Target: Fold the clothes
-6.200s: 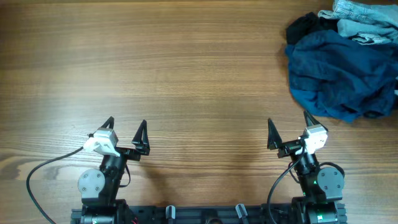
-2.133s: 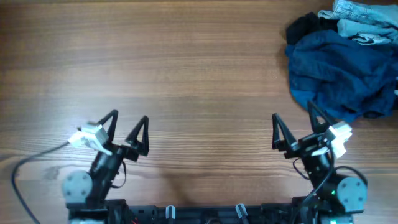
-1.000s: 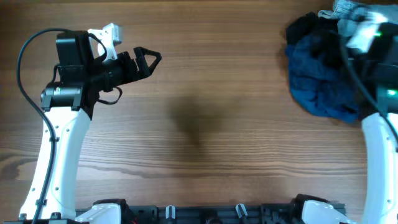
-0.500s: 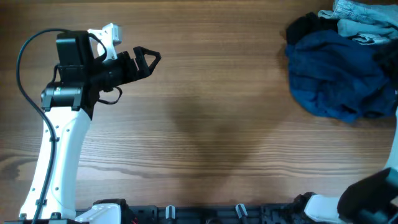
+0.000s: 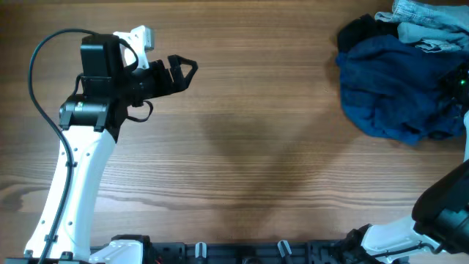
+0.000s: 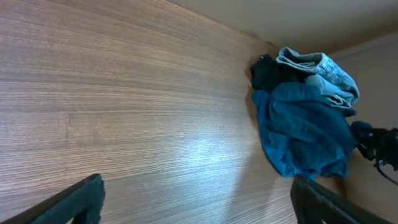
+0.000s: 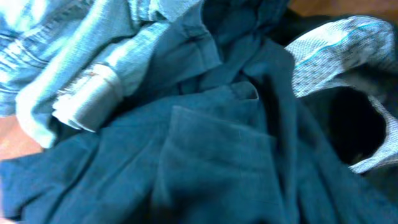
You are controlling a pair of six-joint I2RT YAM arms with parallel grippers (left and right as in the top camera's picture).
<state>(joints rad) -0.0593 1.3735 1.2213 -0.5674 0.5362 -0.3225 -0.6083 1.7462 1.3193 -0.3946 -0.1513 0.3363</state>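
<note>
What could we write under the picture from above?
Left gripper open above the wooden table, crumpled clothes piled at the far right corner.

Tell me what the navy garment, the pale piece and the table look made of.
Navy garment: woven cloth, matte, likely cotton; it creases softly and shows stitched seams. Pale piece: looks like washed denim, with a faded, mottled surface. Table: wood or wood-look laminate, grain lines, slight sheen.
</note>
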